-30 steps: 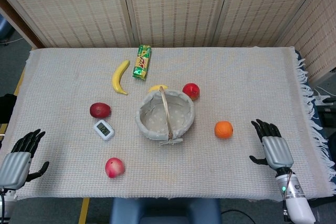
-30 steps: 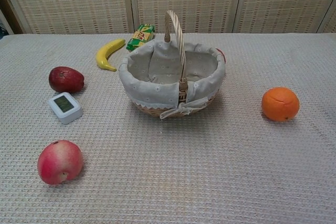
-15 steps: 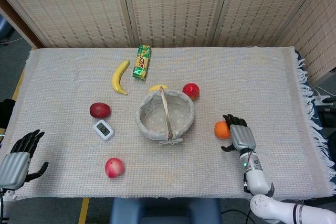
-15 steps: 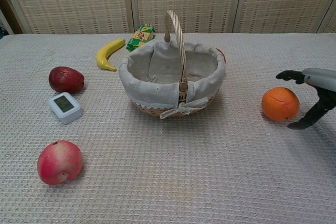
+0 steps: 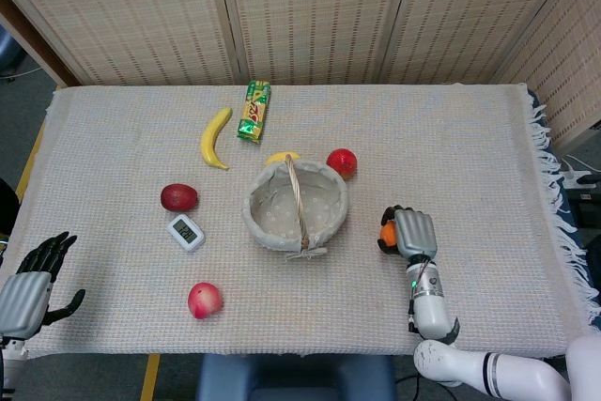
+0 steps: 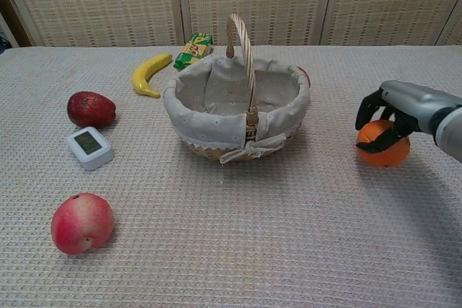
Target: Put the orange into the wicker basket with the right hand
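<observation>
right hand [image 6: 393, 117]: draped over the orange [image 6: 383, 146] from above, fingers curled down around it, thumb across its front; the fruit sits on the cloth under the palm.
orange: well right of the wicker basket [image 6: 238, 110], not in it.
left hand [image 5: 33, 279]: far left of the basket at the near table edge, fingers spread, holding nothing.
banana [image 5: 215, 137]: behind the basket, to the left.
white timer [image 5: 186, 232]: left of the basket.
</observation>
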`<state>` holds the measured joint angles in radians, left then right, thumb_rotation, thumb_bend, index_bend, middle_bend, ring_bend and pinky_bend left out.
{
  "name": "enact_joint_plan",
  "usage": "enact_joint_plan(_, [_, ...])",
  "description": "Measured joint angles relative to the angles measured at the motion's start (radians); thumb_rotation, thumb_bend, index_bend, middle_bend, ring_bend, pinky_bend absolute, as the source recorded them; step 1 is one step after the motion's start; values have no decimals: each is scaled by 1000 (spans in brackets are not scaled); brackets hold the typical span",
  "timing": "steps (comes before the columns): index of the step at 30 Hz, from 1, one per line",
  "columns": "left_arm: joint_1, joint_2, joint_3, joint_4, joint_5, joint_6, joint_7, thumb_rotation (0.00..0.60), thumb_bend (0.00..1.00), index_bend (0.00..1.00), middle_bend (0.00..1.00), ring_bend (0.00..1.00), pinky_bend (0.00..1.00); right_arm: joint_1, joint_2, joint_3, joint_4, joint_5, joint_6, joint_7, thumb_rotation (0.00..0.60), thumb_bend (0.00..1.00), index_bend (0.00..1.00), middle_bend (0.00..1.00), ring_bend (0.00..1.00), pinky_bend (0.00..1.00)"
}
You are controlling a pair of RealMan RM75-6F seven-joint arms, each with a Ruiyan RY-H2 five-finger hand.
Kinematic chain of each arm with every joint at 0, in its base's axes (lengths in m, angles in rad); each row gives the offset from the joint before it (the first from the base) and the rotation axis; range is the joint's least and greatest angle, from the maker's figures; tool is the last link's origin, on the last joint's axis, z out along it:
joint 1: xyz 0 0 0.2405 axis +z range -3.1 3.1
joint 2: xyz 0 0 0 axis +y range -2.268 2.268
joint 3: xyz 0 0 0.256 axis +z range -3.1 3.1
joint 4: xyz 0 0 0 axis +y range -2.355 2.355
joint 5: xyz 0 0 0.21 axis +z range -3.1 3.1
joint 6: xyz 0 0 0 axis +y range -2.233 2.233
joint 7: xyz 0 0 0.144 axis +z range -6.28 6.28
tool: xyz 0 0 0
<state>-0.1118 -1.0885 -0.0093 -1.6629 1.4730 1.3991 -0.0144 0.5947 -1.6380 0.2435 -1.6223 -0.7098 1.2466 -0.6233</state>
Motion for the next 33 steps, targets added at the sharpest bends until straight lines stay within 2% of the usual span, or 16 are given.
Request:
enact_joint_plan(4, [1, -2, 0, -1, 4, 4, 4, 600, 330, 0, 0, 0, 104, -11, 16, 12, -27, -26, 12, 45, 600, 375, 836, 587, 603, 790])
enact_joint_plan(8, [1, -4, 0, -3, 3, 4, 9, 600, 331, 0, 0, 0, 104, -14, 42, 46, -92, -69, 27, 87, 600, 375, 834, 587, 603, 790])
enact_joint_plan(13, [0, -5, 0, -4, 2, 1, 12, 600, 331, 0, 0, 0, 104, 18, 64, 129, -183, -120, 56, 102, 600, 375, 812, 587, 602, 788])
enact_joint_plan(18, [0, -3, 1, -4, 4, 1, 7, 600, 329, 0, 0, 0, 104, 102, 35, 192, -199, -124, 77, 46, 600, 375, 798, 587, 590, 782])
enact_joint_plan(23, [0, 1, 4, -5, 7, -2, 1, 600, 330, 0, 0, 0, 104, 187, -48, 218, -148, -94, 88, -10, 600, 375, 776, 587, 582, 778])
enact_joint_plan(27, [0, 3, 5, -5, 8, -3, -6, 600, 331, 0, 0, 0, 104, 244, -130, 230, -65, -62, 94, -42, 600, 374, 732, 587, 567, 767])
enact_joint_plan(30, [0, 5, 6, -5, 6, -6, -12, 600, 330, 0, 0, 0, 104, 269, -182, 234, 1, -44, 96, -50, 600, 374, 649, 579, 519, 688])
enact_joint_plan(32, [0, 7, 7, -6, 7, -8, -12, 600, 330, 0, 0, 0, 103, 283, -211, 233, 38, -35, 95, -53, 600, 365, 536, 497, 422, 587])
enact_joint_plan(33, [-1, 7, 8, -6, 9, -8, -13, 600, 329, 0, 0, 0, 103, 292, -228, 229, 57, -30, 92, -55, 600, 351, 514, 455, 380, 557])
